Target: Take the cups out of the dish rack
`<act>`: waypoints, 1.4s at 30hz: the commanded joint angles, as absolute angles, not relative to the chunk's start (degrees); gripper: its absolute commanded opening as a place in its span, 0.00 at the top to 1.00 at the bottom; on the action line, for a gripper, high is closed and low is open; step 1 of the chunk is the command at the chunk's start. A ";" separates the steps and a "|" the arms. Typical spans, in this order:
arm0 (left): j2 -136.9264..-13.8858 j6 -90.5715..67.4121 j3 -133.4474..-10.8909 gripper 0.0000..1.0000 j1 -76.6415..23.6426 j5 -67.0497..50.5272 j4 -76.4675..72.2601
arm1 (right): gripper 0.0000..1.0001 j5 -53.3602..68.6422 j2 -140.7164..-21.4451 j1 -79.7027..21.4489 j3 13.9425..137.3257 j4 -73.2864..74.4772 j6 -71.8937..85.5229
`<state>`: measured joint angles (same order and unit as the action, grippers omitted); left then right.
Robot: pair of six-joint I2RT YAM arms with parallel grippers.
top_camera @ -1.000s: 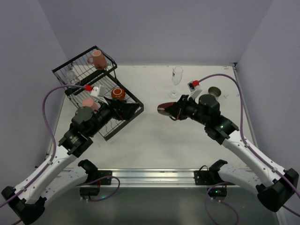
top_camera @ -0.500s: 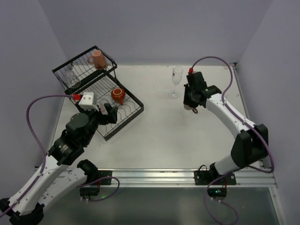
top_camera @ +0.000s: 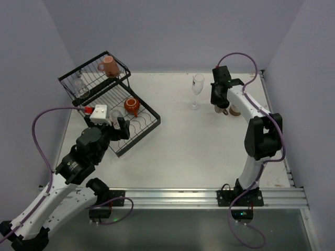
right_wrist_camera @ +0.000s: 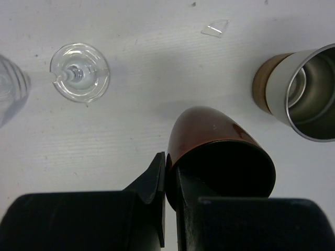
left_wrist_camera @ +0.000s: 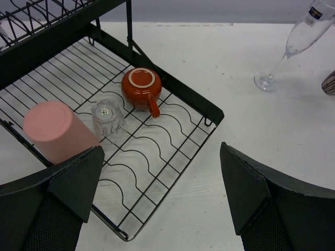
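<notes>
Glossy brown cup (right_wrist_camera: 209, 133), brushed metal cup (right_wrist_camera: 303, 99), clear stemmed glass (left_wrist_camera: 306, 31), black wire rack (left_wrist_camera: 180, 83), matt table (top_camera: 183, 151)

The dish rack (top_camera: 118, 94) sits at the far left of the table (top_camera: 178, 151); its raised basket lies behind its flat tray; in the basket a mug (top_camera: 108, 66) rests at the right end and a glass (top_camera: 79, 86) to its left; on the tray stand an upturned tumbler (left_wrist_camera: 57, 130), a small glass (left_wrist_camera: 107, 116) just right of it, and a handled mug (left_wrist_camera: 141, 86) beyond that; well right of the rack stands a stemmed glass (top_camera: 197, 89); right of it the right fingers (right_wrist_camera: 152, 183) pinch a held cup (right_wrist_camera: 220, 151); just right of that stands another cup (right_wrist_camera: 301, 94).
</notes>
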<state>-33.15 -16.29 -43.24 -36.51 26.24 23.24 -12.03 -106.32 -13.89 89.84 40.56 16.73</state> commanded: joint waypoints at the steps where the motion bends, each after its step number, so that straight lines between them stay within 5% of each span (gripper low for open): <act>1: -33.66 -14.77 -43.24 0.00 -36.56 27.60 21.97 | 1.00 -10.46 -108.01 -13.01 94.48 40.61 14.33; 15: -36.12 -15.03 -43.59 0.00 -35.24 29.44 22.24 | 0.98 -5.18 -113.73 -11.51 95.89 39.29 13.89; 25: -39.11 -16.43 -45.26 0.00 -34.80 33.30 24.95 | 0.53 -5.54 -111.01 -11.08 95.19 39.29 14.06; 33: -43.41 -19.50 -49.04 0.00 -34.63 42.53 28.82 | 0.22 -1.32 -97.42 -11.16 88.88 35.16 17.22; 42: -49.74 -21.53 -49.48 0.00 -19.52 34.72 26.02 | 0.15 10.00 -71.21 -13.87 58.56 11.11 26.62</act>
<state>-48.66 -19.33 -47.03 -23.83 36.60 27.90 3.18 -76.90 -12.03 66.85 22.65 21.65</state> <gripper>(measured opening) 0.997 0.845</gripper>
